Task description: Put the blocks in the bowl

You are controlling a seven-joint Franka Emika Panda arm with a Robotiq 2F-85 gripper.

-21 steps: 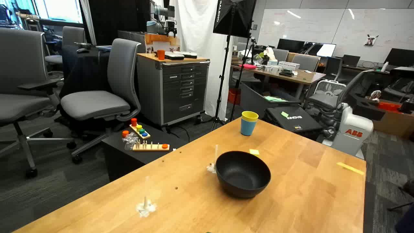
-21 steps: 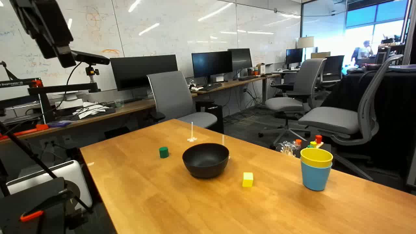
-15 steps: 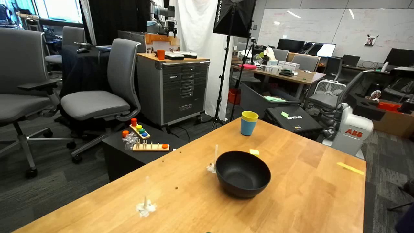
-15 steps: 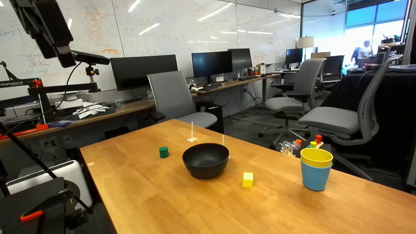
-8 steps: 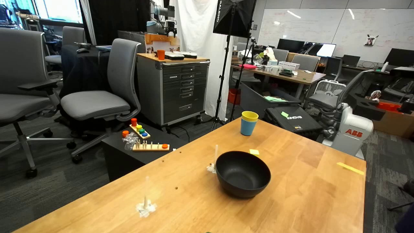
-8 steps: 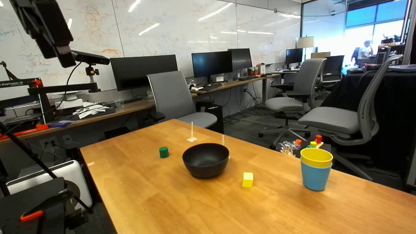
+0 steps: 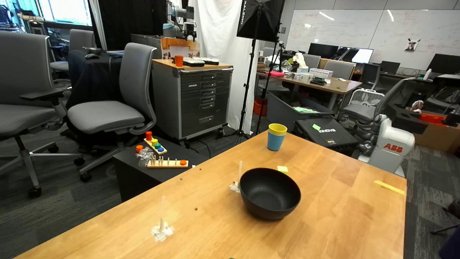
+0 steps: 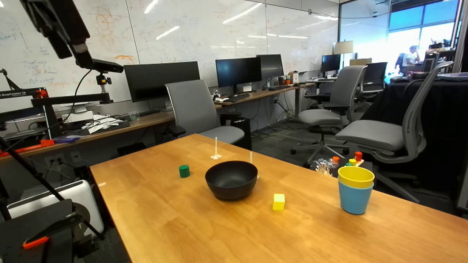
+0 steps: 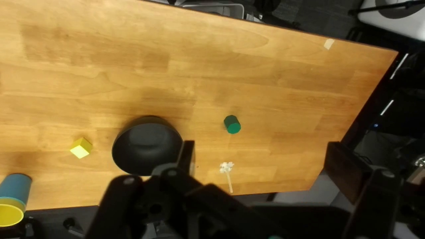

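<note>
The black bowl (image 7: 270, 194) stands upright on the wooden table in both exterior views (image 8: 231, 180) and the wrist view (image 9: 147, 146). It looks empty. The green block (image 8: 184, 171), a small cylinder, stands on the table beside the bowl; it also shows in the wrist view (image 9: 232, 124). The yellow block (image 8: 278, 202), a cube, lies on the bowl's other side, also in the wrist view (image 9: 81, 147) and partly hidden behind the bowl in an exterior view (image 7: 283, 169). My gripper (image 9: 262, 151) is wide open and empty, high above the table; an exterior view shows it at the upper left (image 8: 75, 56).
A yellow cup in a blue cup (image 8: 355, 190) stands on the table past the yellow block. Two thin upright sticks, both (image 8: 216, 148) taped down at their bases, stand near a table edge. A black stand with toy pegs (image 7: 167, 163) is beside the table.
My gripper has shifted slightly to the right and up in an exterior view, after holding still in the earlier frames. The blocks, bowl and cups have not moved.
</note>
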